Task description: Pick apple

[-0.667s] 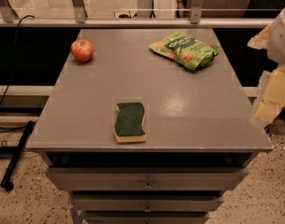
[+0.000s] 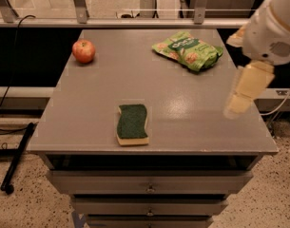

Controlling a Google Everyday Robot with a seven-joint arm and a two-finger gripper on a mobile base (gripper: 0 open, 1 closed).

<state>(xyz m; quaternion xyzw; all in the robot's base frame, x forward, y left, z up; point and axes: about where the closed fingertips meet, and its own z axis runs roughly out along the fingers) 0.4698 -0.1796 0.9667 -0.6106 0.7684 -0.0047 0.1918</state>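
The apple is small, round and red with yellow-orange patches. It sits near the far left corner of the grey table. My gripper hangs at the end of the white arm over the table's right side, far from the apple and above the surface. Nothing shows in it.
A green snack bag lies at the far right of the table. A green sponge lies near the front edge. Drawers sit below the tabletop. A black cable and pole lie on the floor at the left.
The arm has swung in from the right edge and now reaches over the table's right side. The apple, bag and sponge have not moved.
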